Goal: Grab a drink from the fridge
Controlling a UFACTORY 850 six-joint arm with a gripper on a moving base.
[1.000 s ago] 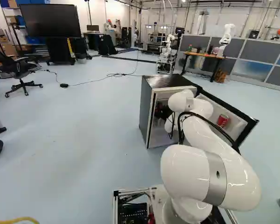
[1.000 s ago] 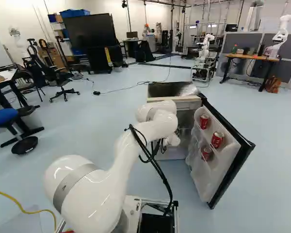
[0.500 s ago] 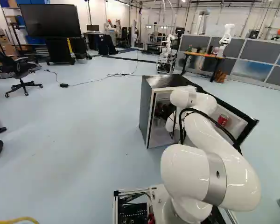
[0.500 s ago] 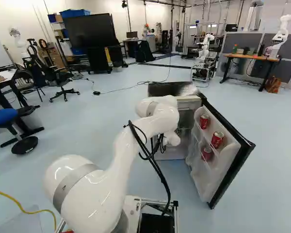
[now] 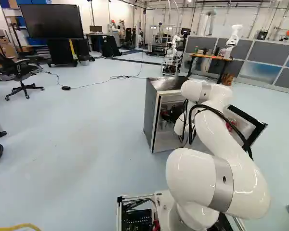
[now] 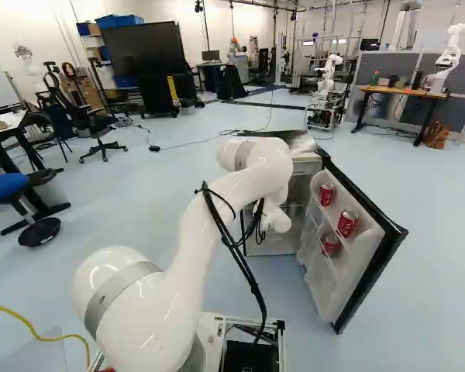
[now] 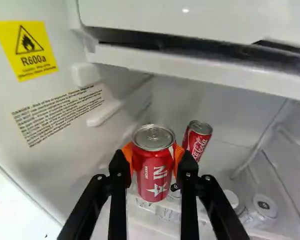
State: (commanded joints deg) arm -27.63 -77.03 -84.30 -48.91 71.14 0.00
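Wrist view: my black end effector (image 7: 152, 153) has a red metal can (image 7: 152, 184) grasped between its orange pads (image 7: 127, 152), inside the open, dark-sided fridge (image 5: 151, 115). I judge the grab made; next I'd ease it out, clear of the white plastic ledge (image 7: 200, 74). Against the earlier base views, my white jointed arm (image 6: 244, 186) sits higher; the base hasn't moved.

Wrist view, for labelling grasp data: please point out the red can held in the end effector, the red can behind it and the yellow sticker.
Held can (image 7: 154, 167): wrist view, red side wall.
Rear can (image 7: 195, 142): wrist view, red side wall.
Yellow sticker (image 7: 25, 51): wrist view, near its middle.
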